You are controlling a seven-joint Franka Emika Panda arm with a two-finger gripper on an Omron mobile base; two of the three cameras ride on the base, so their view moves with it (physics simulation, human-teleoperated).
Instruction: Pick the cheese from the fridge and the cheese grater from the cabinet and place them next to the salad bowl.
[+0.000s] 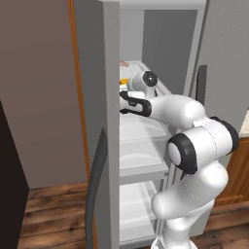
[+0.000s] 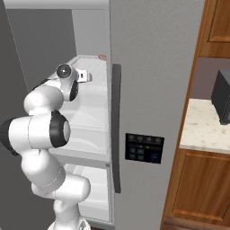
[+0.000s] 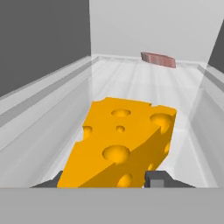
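The fridge [image 1: 111,73] stands open, and my arm reaches onto an upper white shelf [image 3: 131,78]. The cheese [image 3: 122,140], an orange-yellow wedge with holes, lies on that shelf between my fingers. A sliver of the cheese [image 1: 123,81] shows past the door edge. My gripper [image 3: 106,180] is shut on the cheese, with the right fingertip [image 3: 156,178] against the wedge's side. From the right, the gripper [image 2: 86,77] points into the fridge [image 2: 148,67]. The cheese grater and the salad bowl are out of view.
A small pink-red item [image 3: 158,59] lies at the back of the same shelf. The fridge's shut door has a long dark handle [image 2: 116,126] and a control panel [image 2: 143,148]. To the right are a stone counter [image 2: 204,130] and a dark appliance [image 2: 222,96].
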